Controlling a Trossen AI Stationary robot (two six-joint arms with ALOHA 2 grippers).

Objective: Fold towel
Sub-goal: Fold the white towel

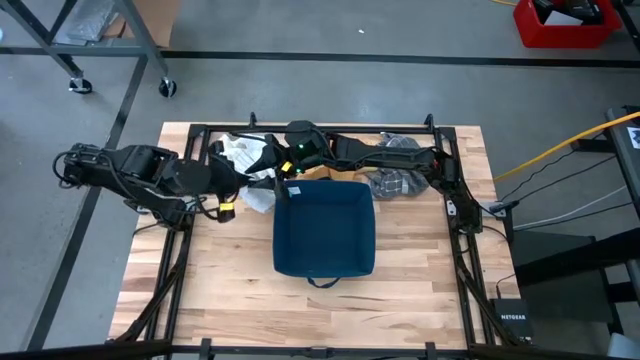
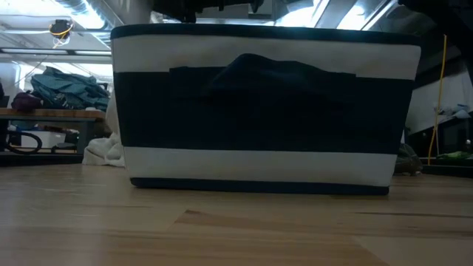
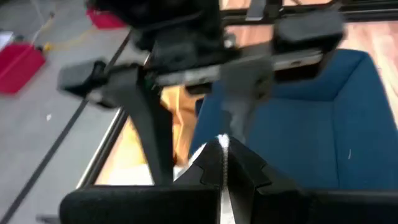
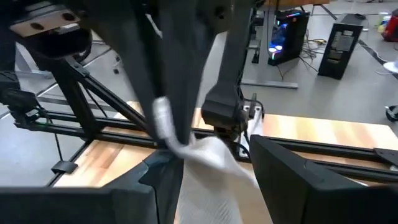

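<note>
The left gripper (image 1: 262, 186), fingers clamped on the white towel (image 1: 250, 160) at ten o'clock from the blue bin (image 1: 325, 228), offers it to the right gripper (image 1: 283, 185), fingers apart beside it.

Even, soft overhead light fills the high view, and the wooden table (image 1: 420, 260) shows only faint shadows beside the blue bin (image 1: 325, 228). In the low view the bin (image 2: 262, 111) is backlit and dim: bright ceiling lights glare above its rim, its dark stripe loses detail, and the tabletop in front of the bin is soft and out of focus. Both wrist views are smeared with motion blur; the dark fingers (image 3: 239, 171) nearest the lens are soft, and the white towel (image 4: 208, 165) looks washed out.
</note>
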